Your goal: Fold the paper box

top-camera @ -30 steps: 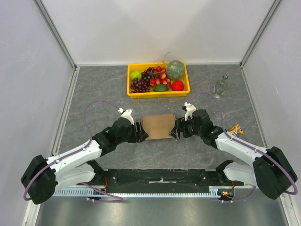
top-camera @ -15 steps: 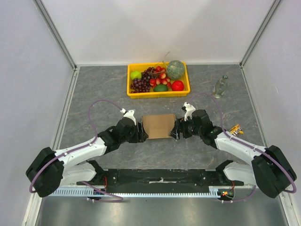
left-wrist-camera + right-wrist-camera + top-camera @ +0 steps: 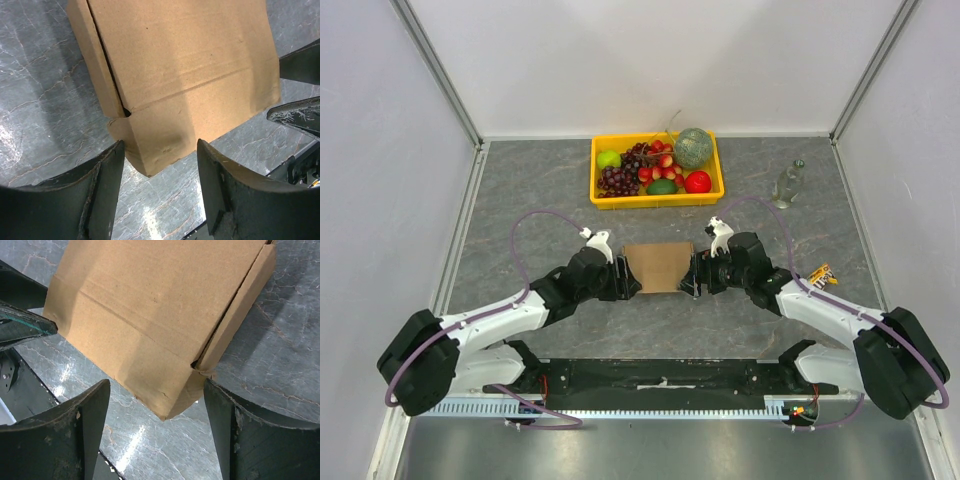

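So the box (image 3: 658,266) sits in the middle of the overhead frame, a bit below the yellow crate (image 3: 656,199) of fruit, flat on the grey table (image 3: 520,190). It already looks closed up as a shallow box, lid down, with just a small gap showing at the corner seam in both wrist views.

What's changed over the last second: the left arm has shifted only slightly, and the left gripper (image 3: 628,280) was already right at the box's left end. The right gripper (image 3: 694,275) was already at the right end and has barely moved; its jaws have narrowed a touch. The box itself has hardly moved.

Both grippers are open and holding nothing, each with a finger on either side of a box corner.

My read: the folding is mostly done and this is the squaring-up bit, pinching from both ends. Push too hard and that corner seam could pop.
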Robot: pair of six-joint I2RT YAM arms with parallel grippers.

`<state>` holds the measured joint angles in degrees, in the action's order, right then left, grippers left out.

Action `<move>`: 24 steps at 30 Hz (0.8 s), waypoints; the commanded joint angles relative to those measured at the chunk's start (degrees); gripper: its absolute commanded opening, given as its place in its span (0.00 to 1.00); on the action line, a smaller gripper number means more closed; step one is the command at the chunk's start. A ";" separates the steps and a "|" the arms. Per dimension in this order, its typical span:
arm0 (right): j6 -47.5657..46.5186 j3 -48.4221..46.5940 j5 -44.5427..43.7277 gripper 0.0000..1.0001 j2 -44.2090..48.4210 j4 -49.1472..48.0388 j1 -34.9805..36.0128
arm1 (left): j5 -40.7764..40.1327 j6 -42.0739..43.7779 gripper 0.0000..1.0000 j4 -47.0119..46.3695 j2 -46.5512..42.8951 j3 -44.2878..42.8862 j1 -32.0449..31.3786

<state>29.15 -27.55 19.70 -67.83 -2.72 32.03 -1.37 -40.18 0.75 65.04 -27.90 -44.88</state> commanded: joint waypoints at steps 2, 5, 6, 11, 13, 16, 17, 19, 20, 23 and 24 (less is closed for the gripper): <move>1.18 0.30 2.00 0.82 -0.37 -2.29 -0.13 | 2.86 0.46 0.65 -4.18 0.97 -1.19 -0.29; 1.26 0.22 2.44 0.81 -0.46 -2.29 -0.13 | 3.30 0.46 0.64 -4.27 0.88 -1.19 -0.29; 1.26 0.22 2.62 0.81 -0.46 -2.29 -0.13 | 3.39 0.46 0.63 -4.27 0.71 -1.10 -0.29; 1.70 -0.13 3.15 0.80 -1.25 -2.29 -0.13 | 4.44 0.28 0.61 -4.27 0.18 -1.10 -0.29; 1.88 -0.31 3.41 0.79 -1.42 -2.29 -0.13 | 4.71 0.19 0.60 -4.27 0.01 -0.84 -0.29; 2.05 -0.40 3.67 0.78 -1.60 -2.29 -0.13 | 4.88 -0.07 0.59 -4.36 -0.35 -0.58 -0.29; 2.05 -0.40 3.67 0.77 -1.69 -2.29 -0.13 | 4.88 -0.16 0.58 -4.36 -0.43 -0.66 -0.29; 2.05 -0.40 3.67 0.77 -1.86 -2.29 -0.13 | 4.97 -0.25 0.58 -4.36 -0.61 -0.58 -0.38; 2.14 -0.40 3.67 0.77 -1.78 -2.29 -0.13 | 4.97 -0.25 0.57 -4.36 -0.44 -0.49 -0.29; 2.23 -0.49 3.59 0.76 -1.95 -2.20 -0.13 | 4.97 -0.25 0.57 -4.45 -0.52 -0.66 -0.29; 2.23 -0.57 3.59 0.75 -2.04 -2.29 -0.21 | 4.97 -0.25 0.57 -4.45 -0.35 -0.66 -0.38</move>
<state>30.48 -27.55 21.08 -69.41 -2.98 31.75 1.67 -40.21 -0.36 65.63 -27.88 -44.86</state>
